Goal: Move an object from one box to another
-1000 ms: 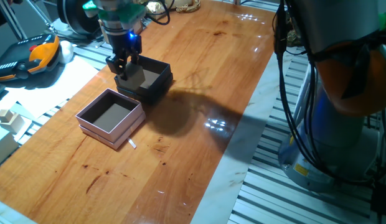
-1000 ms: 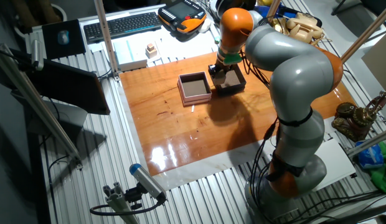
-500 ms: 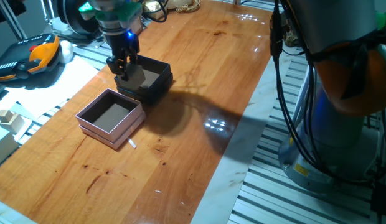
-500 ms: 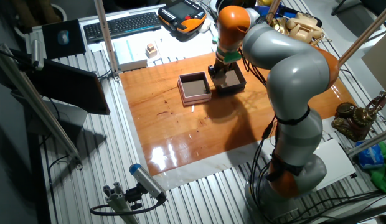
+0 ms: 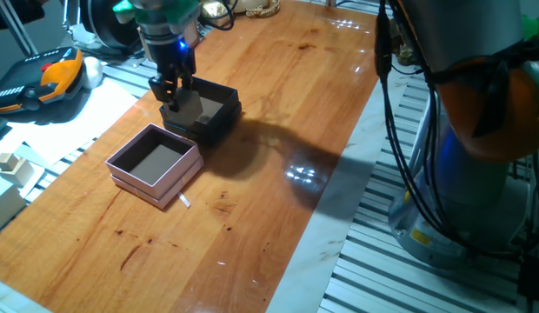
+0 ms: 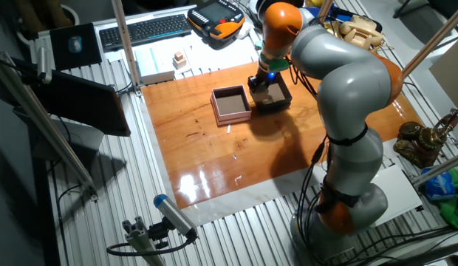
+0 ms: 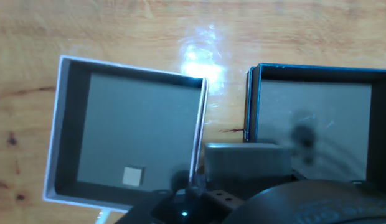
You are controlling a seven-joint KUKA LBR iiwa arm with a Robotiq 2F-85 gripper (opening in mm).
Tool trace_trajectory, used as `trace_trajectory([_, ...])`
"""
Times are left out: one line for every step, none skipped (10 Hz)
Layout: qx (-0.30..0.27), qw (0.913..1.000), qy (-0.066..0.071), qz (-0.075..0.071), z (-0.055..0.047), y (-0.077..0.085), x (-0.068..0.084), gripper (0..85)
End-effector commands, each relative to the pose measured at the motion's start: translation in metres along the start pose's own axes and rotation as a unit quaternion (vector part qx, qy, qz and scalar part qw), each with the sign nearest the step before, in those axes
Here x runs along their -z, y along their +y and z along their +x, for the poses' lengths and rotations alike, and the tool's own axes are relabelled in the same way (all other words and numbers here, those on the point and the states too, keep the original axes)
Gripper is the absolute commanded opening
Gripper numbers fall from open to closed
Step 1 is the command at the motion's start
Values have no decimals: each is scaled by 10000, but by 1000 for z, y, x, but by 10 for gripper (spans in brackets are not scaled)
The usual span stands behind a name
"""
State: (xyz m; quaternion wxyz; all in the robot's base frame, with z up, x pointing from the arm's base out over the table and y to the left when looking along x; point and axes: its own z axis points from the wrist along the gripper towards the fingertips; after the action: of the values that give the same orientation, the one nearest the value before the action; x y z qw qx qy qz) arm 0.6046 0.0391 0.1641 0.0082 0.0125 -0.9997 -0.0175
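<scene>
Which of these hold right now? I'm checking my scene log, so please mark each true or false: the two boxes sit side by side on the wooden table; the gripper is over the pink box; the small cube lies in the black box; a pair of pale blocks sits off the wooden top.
1. The boxes sit side by side on the table. True.
2. The gripper is over the pink box. False: it is at the edge of the black box.
3. The cube lies in the black box. False: the hand view shows it on the pink box's floor.
4. A pair of pale blocks sits off the wooden top. True.
</scene>
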Motion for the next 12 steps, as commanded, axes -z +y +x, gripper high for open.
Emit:
trace_trajectory([-120,9999,22,-10,-6,9,2,0])
trace_trajectory([-314,9994,-41,151,-13,30,5,0])
trace_trajectory([-414,9988,-75,234,-21,44,9,0])
trace_trajectory([-414,9989,-74,219,-27,55,14,0])
trace_trajectory([-422,9988,-83,242,-32,66,18,0])
trace_trajectory([-430,9984,-100,356,-33,78,17,0])
trace_trajectory([-437,9982,-124,394,-32,87,12,0])
trace_trajectory([-451,9980,-171,401,-31,93,4,0])
trace_trajectory([-457,9980,-202,400,-31,99,-4,0])
trace_trajectory([-495,9979,-218,368,-33,105,-12,0])
trace_trajectory([-471,9980,-225,368,-37,106,-16,0])
trace_trajectory([-418,9982,-231,362,-40,104,-20,0])
